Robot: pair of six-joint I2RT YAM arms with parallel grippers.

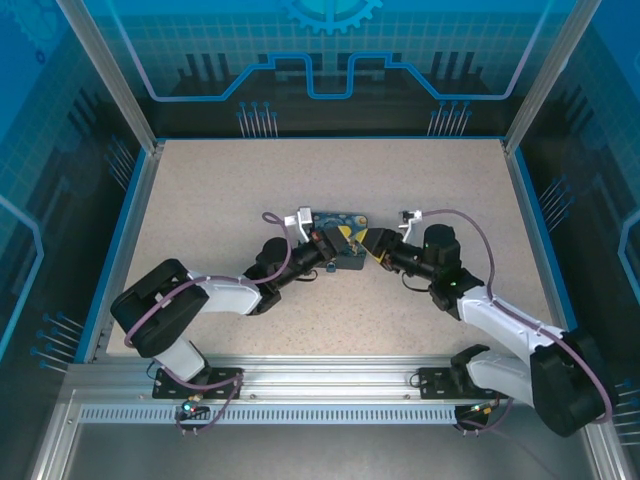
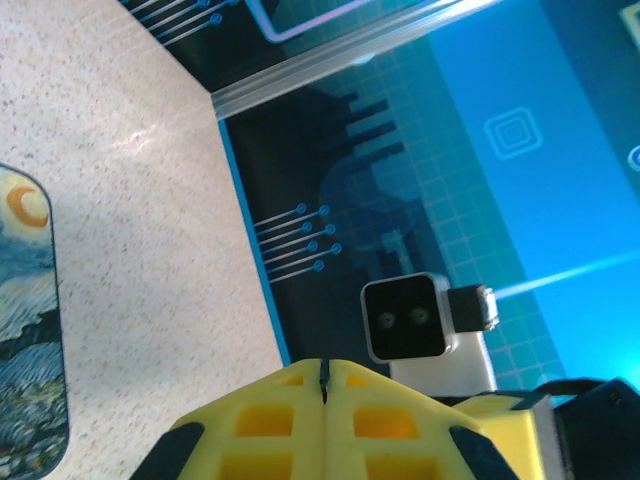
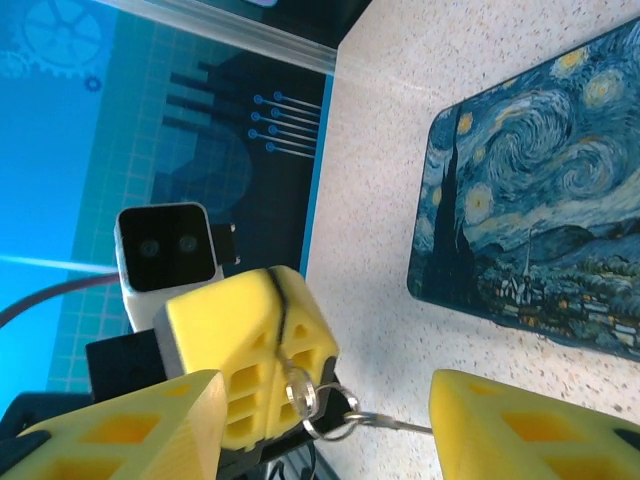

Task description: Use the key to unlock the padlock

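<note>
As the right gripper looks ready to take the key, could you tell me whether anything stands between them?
Nothing visible does. The key juts from the shut left gripper into the gap between the open fingers of the right gripper; the left gripper's tips stop short of that gap.

From above, I'm seeing the left end effector [image 1: 350,240] and the right end effector [image 1: 377,245] sitting tip to tip over the blue night-sky slab [image 1: 338,215], hiding its middle. On the left wrist camera the slab is running off the left edge, and the yellow fingers [image 2: 300,420] are getting clipped at the bottom. On the right wrist camera the slab is spilling past the right edge. A silvery ring [image 3: 303,398] is poking from the left end effector's pressed-together tips. The thin sliver [image 3: 395,425] beyond it is reading too small to call a key, and whatever is pinched inside is sitting out of sight.
</note>
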